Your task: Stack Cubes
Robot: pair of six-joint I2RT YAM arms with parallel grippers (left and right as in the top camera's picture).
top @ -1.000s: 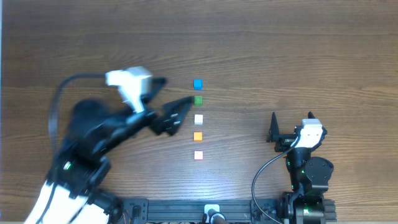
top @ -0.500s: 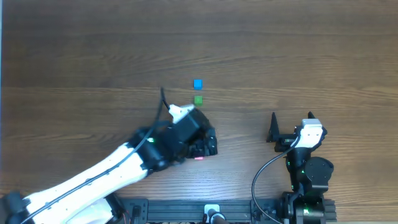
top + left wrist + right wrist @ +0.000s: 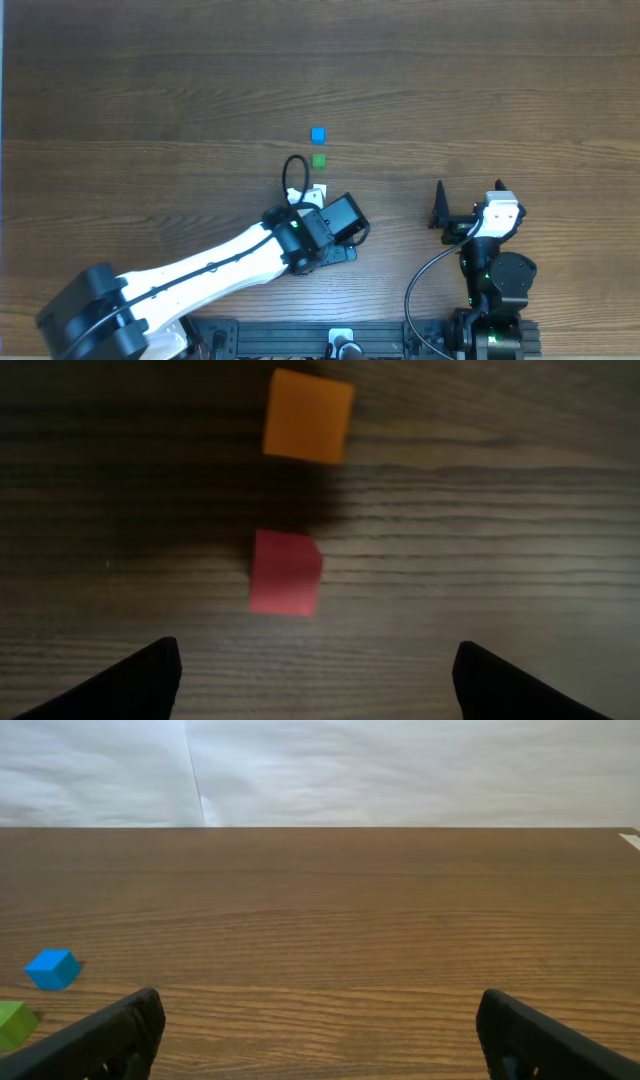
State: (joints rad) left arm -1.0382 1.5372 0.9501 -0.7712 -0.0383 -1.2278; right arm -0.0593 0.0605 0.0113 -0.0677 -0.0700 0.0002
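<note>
A row of small cubes lies mid-table. The blue cube [image 3: 318, 135] is farthest, then the green cube [image 3: 318, 161] and a white cube [image 3: 320, 190] half hidden by my left arm [image 3: 300, 232]. In the left wrist view my left gripper [image 3: 315, 685] is open just above the table, with a pink-red cube [image 3: 285, 572] ahead of its gap and an orange cube [image 3: 308, 415] beyond that. My right gripper [image 3: 468, 202] is open at the right, well above bare wood [image 3: 320, 1040]. It faces bare table and the pale wall, with the blue cube [image 3: 52, 968] and green cube [image 3: 15, 1023] off to the left.
The brown wooden table [image 3: 480, 90] is bare around the cube row. The left arm's white link [image 3: 190, 275] slants from the bottom left to the middle. A pale wall [image 3: 400, 770] stands behind the table's far edge.
The left arm swung from beside the green and white cubes toward the near end of the row, covering the orange and pink cubes from above. The right arm stayed still.
</note>
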